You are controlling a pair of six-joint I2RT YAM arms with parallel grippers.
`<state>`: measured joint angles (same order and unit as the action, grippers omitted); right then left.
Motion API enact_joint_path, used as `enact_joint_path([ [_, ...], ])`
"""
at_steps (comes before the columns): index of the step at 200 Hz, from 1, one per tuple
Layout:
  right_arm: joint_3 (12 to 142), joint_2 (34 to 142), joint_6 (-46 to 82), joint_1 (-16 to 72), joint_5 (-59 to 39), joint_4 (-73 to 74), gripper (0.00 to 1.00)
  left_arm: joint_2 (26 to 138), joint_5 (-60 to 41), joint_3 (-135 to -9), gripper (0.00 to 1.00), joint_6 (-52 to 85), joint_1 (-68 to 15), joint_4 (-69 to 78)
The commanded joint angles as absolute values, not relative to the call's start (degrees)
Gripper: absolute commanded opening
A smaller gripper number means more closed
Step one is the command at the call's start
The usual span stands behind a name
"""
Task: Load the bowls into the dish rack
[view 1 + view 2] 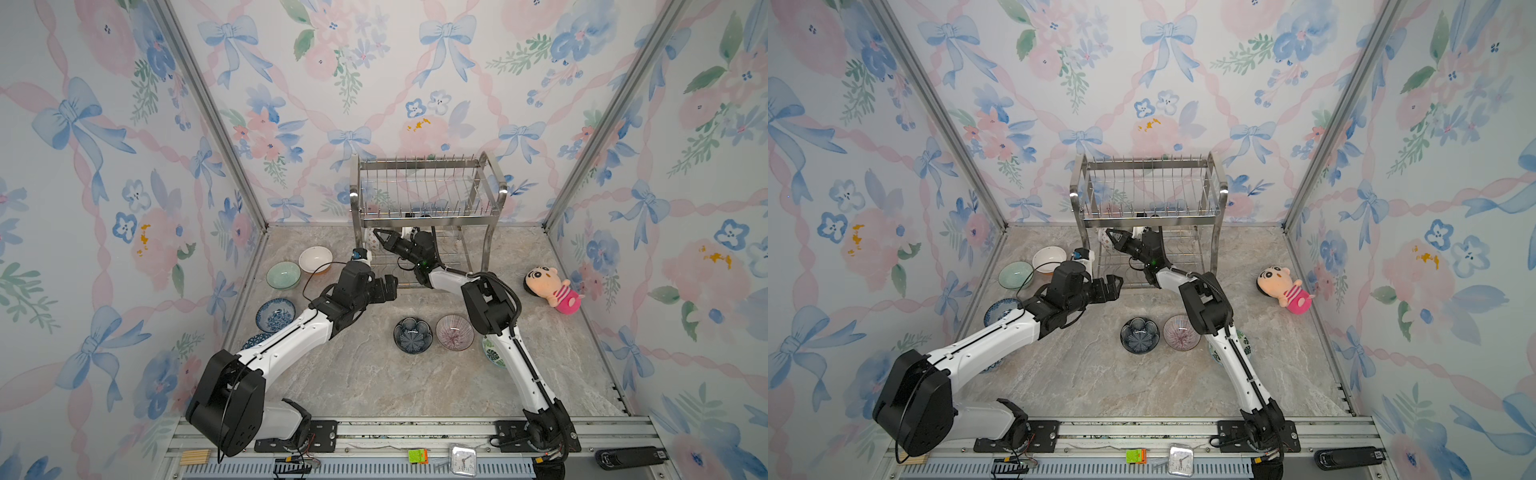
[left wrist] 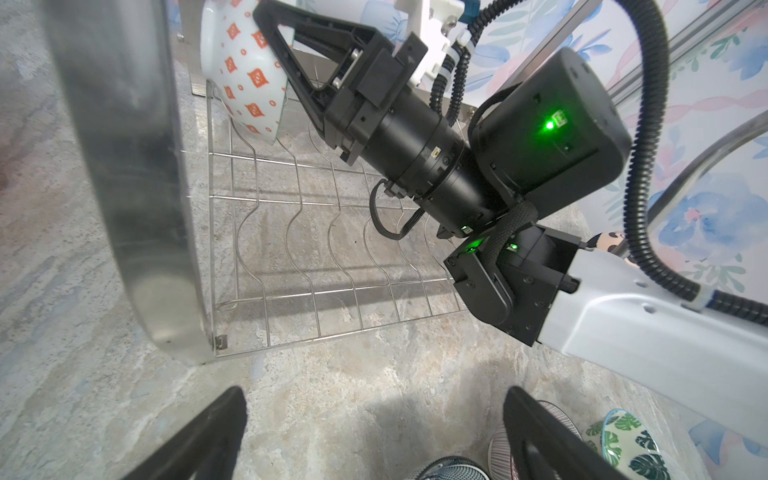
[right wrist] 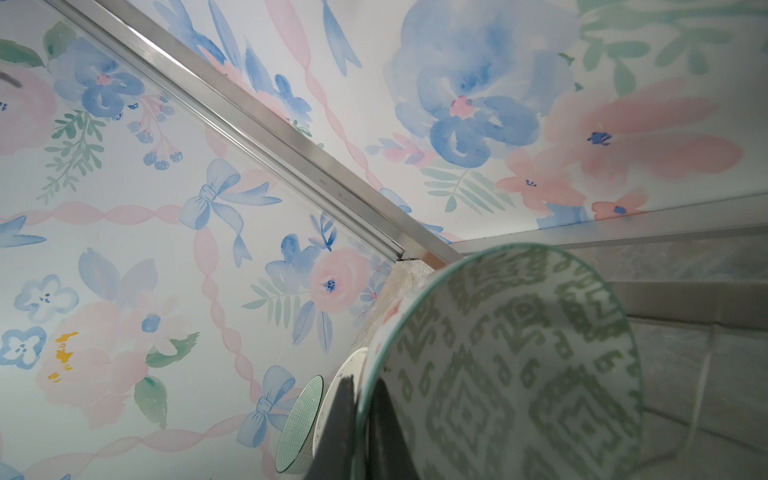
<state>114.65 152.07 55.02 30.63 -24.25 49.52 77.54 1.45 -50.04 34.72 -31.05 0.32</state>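
The right gripper (image 2: 274, 45) pinches the rim of a bowl (image 2: 245, 83), held on edge at the left end of the lower tier of the rack (image 1: 419, 215), at the table's (image 1: 374, 382) back edge. The left gripper (image 2: 374, 440), jaws spread, hovers by the rack's front left leg.

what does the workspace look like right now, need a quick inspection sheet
surface: marble-look tabletop, no spills seen
job's things: dish rack at the back; orange-patterned bowl on edge at its lower tier; on the tabletop, among others, pale green bowl, blue floral bowl, navy petal bowl, pink-striped bowl
clutter: plush doll right of the rack; small clock on the front rail
grippers: right gripper shut on the orange-patterned bowl's rim; left gripper open, holding nothing
cables: black corrugated hose along the right arm; thin black cable looping by the left arm
surroundings: floral wallpaper walls
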Motion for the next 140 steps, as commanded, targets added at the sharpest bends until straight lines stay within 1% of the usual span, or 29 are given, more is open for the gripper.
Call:
enact_joint_path([
  [1,114.8,151.6,53.4,29.7,-24.2,48.4,0.00,77.8,1.0,-51.3,0.98,33.8,-30.7,1.0],
  [64,111.4,148.0,49.3,29.4,-23.8,43.3,0.00,77.6,0.9,-51.4,0.98,33.5,-30.7,1.0],
  [140,108.9,145.5,46.6,29.6,-23.7,40.5,0.06,76.6,1.5,-51.3,0.98,33.4,-30.6,0.7],
])
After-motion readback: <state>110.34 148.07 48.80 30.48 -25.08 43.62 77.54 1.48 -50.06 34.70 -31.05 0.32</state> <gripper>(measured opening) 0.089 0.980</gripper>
